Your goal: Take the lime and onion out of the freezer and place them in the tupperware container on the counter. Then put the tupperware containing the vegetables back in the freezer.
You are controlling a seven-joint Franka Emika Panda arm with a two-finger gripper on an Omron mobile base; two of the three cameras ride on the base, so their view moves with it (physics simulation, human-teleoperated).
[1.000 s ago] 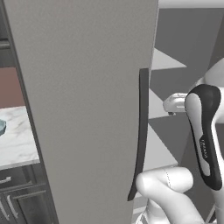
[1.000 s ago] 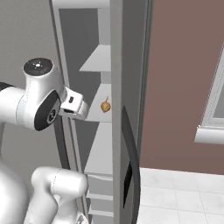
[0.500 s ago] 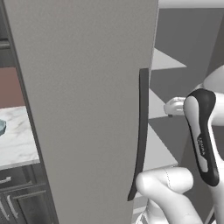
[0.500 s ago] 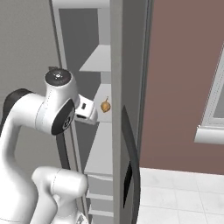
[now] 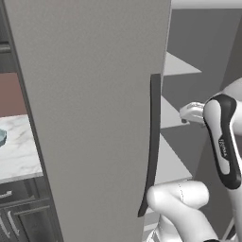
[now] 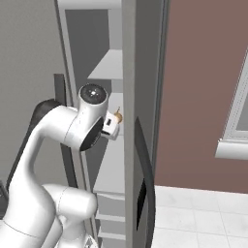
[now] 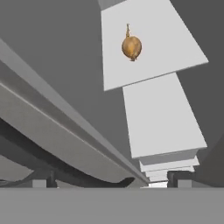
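Observation:
The freezer (image 5: pixel 90 118) stands with its speckled grey door swung open, its long dark handle (image 5: pixel 152 142) facing me. The orange-yellow onion (image 7: pixel 131 47) rests on a pale inner shelf (image 7: pixel 153 48), well ahead of my gripper (image 7: pixel 111 181). The gripper is open and holds nothing, its dark fingertips (image 7: pixel 43 180) set wide apart. In the right base view the gripper (image 6: pixel 114 125) is just short of the onion (image 6: pixel 119 117). A corner of the tupperware container (image 5: pixel 1 138) shows on the marble counter (image 5: pixel 16 151) at far left. The lime is out of view.
Several pale shelves (image 7: pixel 164 116) are stacked inside the freezer below the onion's shelf. A grey door edge (image 6: pixel 128 121) with a dark handle (image 6: pixel 143 184) stands just right of my hand. Dark cabinets (image 5: pixel 19 215) sit under the counter. Brown wall and a window sill (image 6: pixel 232 147) lie to the right.
My arm has swung the hand into the freezer opening, closing on the onion. The gripper stayed open. The onion has not moved.

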